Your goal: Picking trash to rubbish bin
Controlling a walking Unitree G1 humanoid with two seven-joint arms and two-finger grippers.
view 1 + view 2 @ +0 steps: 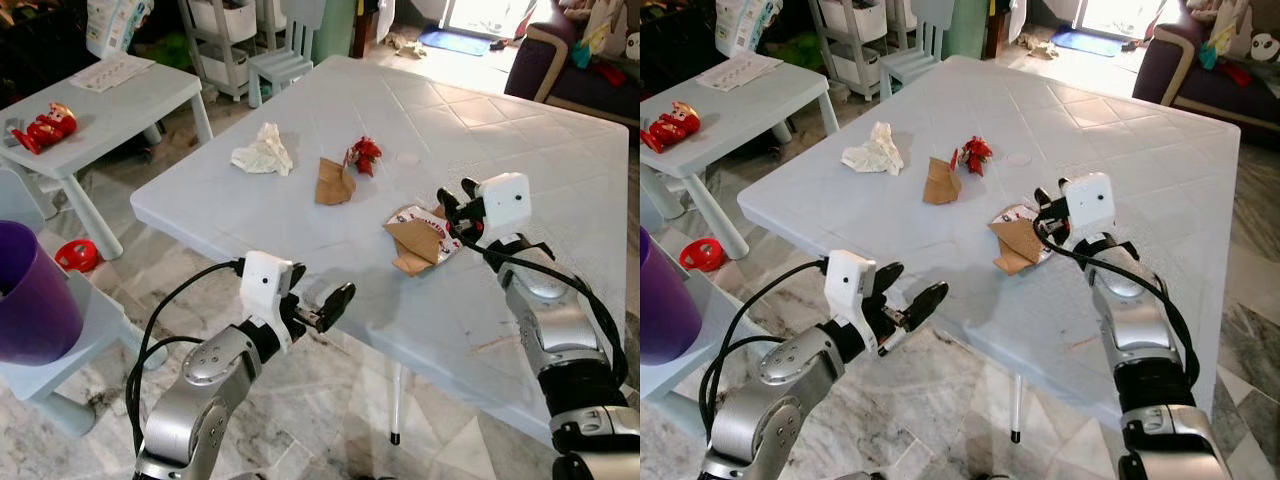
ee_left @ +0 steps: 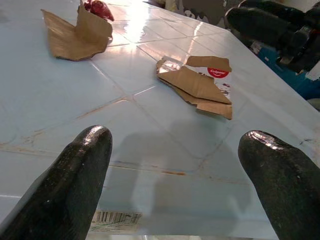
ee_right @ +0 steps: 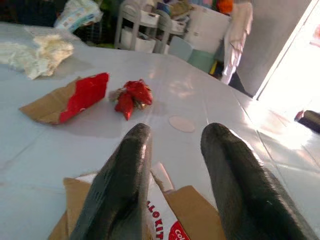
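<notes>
Four bits of trash lie on the white plastic table [image 1: 500,130]: a crumpled white tissue [image 1: 264,152], a folded brown cardboard piece [image 1: 333,182], a red wrapper [image 1: 365,154] and a torn cardboard box [image 1: 420,240] with red print. My right gripper [image 1: 455,195] hovers open just over the far edge of the torn box [image 3: 170,215], its fingers [image 3: 125,170] slightly apart. My left gripper [image 1: 325,305] is open at the table's near edge, pointing toward the torn box [image 2: 197,85]. A purple bin [image 1: 30,295] stands at the left edge of the head views.
A small white side table [image 1: 120,95] at the left carries a red toy [image 1: 45,127] and a paper. A red object [image 1: 77,255] lies on the marble floor below it. A child's chair [image 1: 285,55] and shelving stand behind; a sofa [image 1: 570,60] is far right.
</notes>
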